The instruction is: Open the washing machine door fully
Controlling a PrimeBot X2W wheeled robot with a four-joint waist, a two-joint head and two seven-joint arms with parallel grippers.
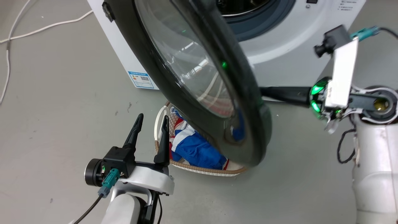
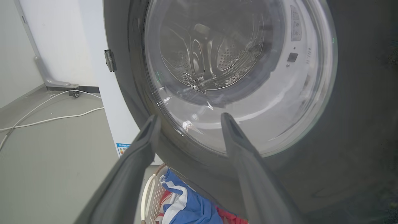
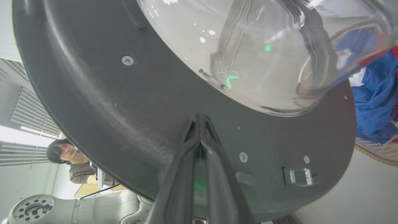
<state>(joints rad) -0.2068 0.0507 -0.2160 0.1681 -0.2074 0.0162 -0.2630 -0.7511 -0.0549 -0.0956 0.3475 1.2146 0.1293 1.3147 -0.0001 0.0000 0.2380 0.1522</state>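
The washing machine door (image 1: 192, 81) stands swung out from the washing machine (image 1: 279, 40), hinged on the robot's left and hanging at an angle over the floor, so the grey-rimmed drum mouth lies open behind it. Its glossy black outer face turns toward the left arm, and its inner face, with the bulging glass window, screws and a latch near the free edge (image 3: 130, 102), turns toward the right arm. The right gripper (image 1: 264, 91) reaches level across the head view from a sharply bent wrist, the pale forearm standing upright at the lower right. Its two dark fingers (image 3: 186, 174) are pressed together with nothing between them, and their tips meet the door's black inner ring just below the glass (whether they press hard on it cannot be told). The left gripper (image 1: 153, 116) rises from the lower left on its white forearm, fingers pointing up at the door's lower outer rim. They are spread wide, hold nothing, and in the left wrist view (image 2: 189, 115) frame the bottom of the window. Beneath the door sits a white laundry basket (image 1: 202, 169) of blue, red and white clothes (image 1: 196, 152). A person (image 3: 77, 168) shows past the door's edge.
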